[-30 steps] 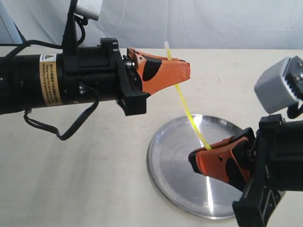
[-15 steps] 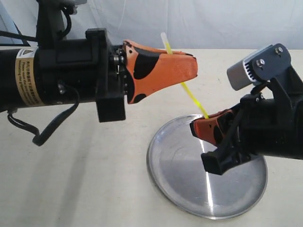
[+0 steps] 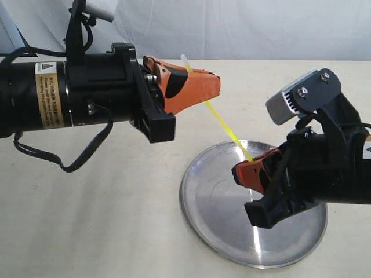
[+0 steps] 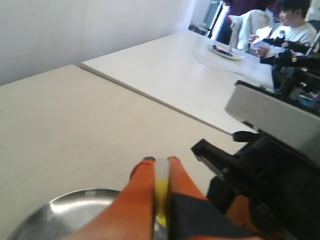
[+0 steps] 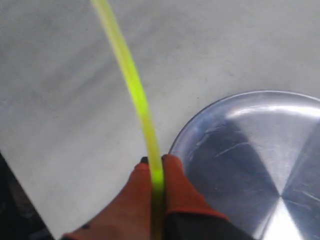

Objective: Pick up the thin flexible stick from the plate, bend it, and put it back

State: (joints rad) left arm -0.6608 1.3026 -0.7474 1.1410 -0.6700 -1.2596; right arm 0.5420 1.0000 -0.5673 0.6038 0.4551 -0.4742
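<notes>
The thin flexible stick [image 3: 223,125] is a yellow strand held in the air above the plate, slanting between both grippers. My left gripper [image 3: 215,87] is shut on its upper part, and the pale end [image 3: 184,59] pokes out above the orange fingers. My right gripper [image 3: 237,171] is shut on its lower end over the plate. The stick [image 5: 131,80] curves slightly as it leaves the right gripper [image 5: 156,160]. In the left wrist view the stick [image 4: 161,185] sits clamped in the left gripper [image 4: 160,160]. The plate [image 3: 214,197] lies shiny on the table below.
The plate's rim [image 5: 210,107] shows beside the right fingers, with pale tabletop [image 3: 104,220] around it. Beyond the left gripper, the right arm's black body [image 4: 270,175] is close. A second table with people [image 4: 280,20] is far behind.
The left gripper has shifted left, and the right gripper has dropped a little. The stick between them now lies at a flatter slant.
</notes>
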